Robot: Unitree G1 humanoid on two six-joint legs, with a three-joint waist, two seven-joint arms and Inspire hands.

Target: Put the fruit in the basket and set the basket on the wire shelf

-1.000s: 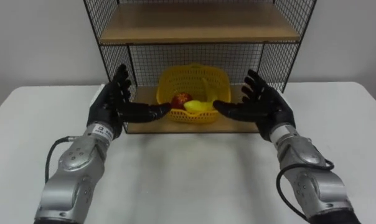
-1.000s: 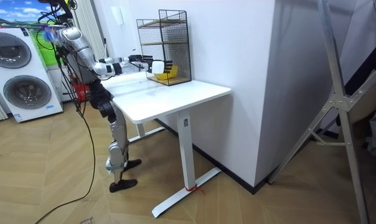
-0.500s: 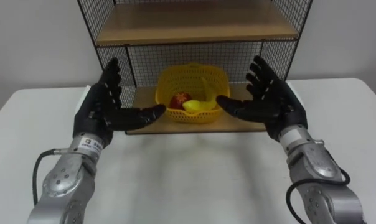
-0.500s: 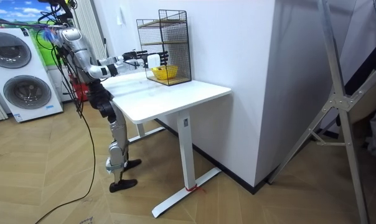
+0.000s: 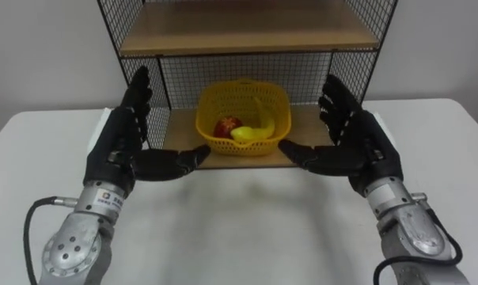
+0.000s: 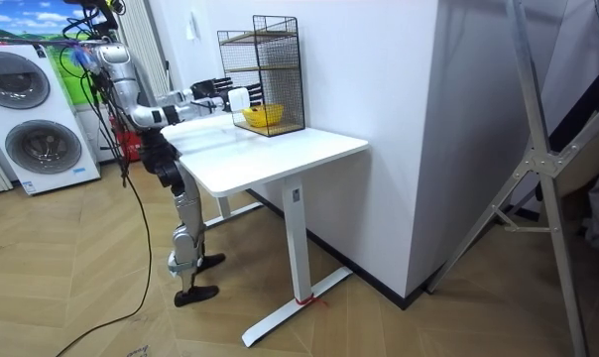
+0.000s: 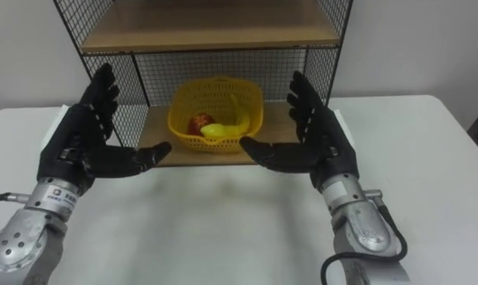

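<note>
You are holding both hands up over the white table (image 5: 239, 229), just in front of the wire shelf (image 5: 310, 75), and neither one is carrying anything. The left hand (image 5: 116, 150) is hanging wide open before the shelf's left front post, with its fingers straight and spread upward and its thumb pointing in toward the middle. The right hand (image 5: 364, 146) is mirroring it before the right front post, likewise spread wide, its palm facing the other hand. The yellow basket (image 5: 280, 107) is sitting on the shelf's lower wooden board, between the two hands but farther back and apart from both. A red apple (image 5: 226, 127) is lying inside it on the left. A banana (image 5: 253, 131) is resting right beside the apple, one end curving up toward the back rim. In the room view the robot is standing upright at the end of the table on the room view's left, reaching both arms out toward the shelf, which is standing on the table against the wall. A washing machine (image 6: 37, 139) is standing behind the robot.
</note>
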